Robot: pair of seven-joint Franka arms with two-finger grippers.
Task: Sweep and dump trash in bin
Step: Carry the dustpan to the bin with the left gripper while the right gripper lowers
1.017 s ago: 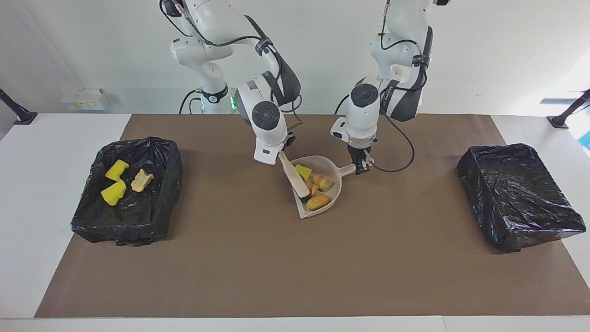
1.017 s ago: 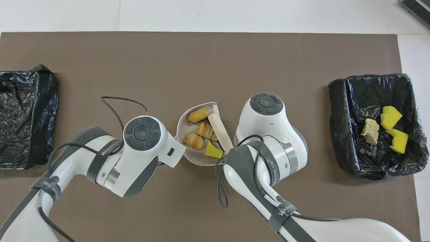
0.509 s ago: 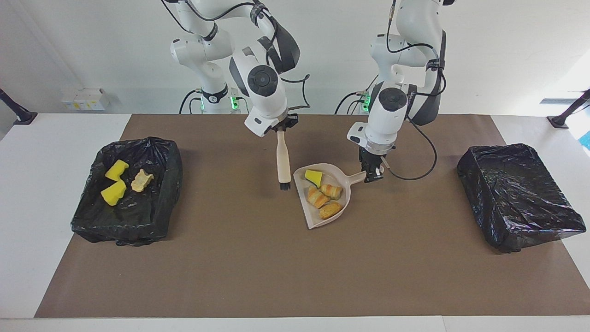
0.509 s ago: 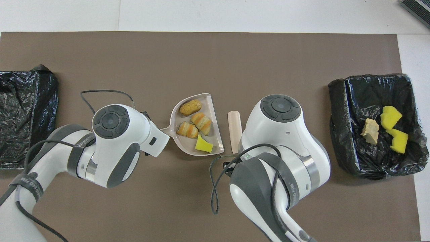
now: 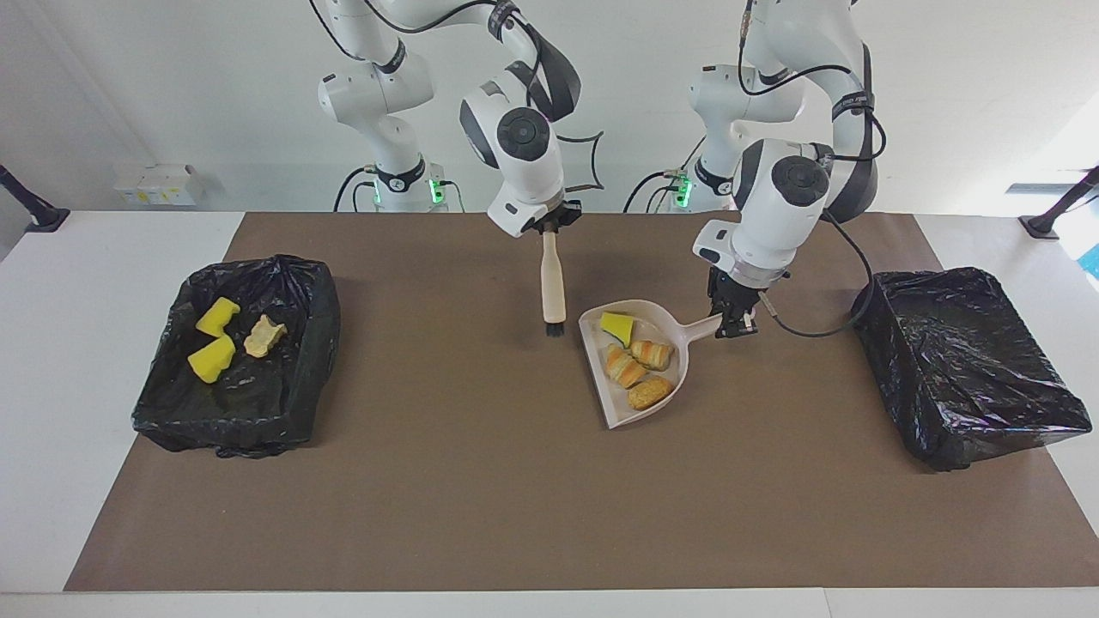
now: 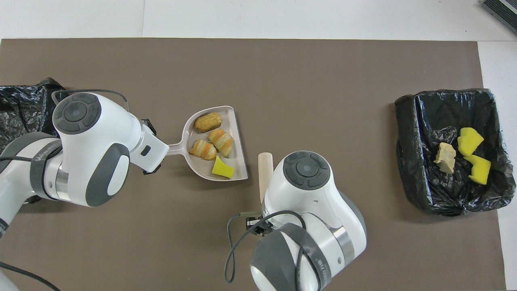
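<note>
The left gripper, right of centre in the facing view, is clamped on the handle of the beige dustpan, which is held above the brown mat. The pan carries four pieces of trash: a yellow wedge at the top of the tray, two striped bread lumps in the middle, and a brown bread lump near the open lip. In the overhead view the same pan sits left of centre, with the wedge lowest in it. The right gripper, upper centre of the facing view, grips the top of a brush with a pale wooden handle; the brush hangs vertically, bristles down, just beside the pan and apart from it. At the left of the facing view, the lined bin at the right arm's end of the table holds three more pieces: two yellow wedges and a pale flaky piece. At the right of that view, a second lined bin stands at the left arm's end of the table, near the raised dustpan.
</note>
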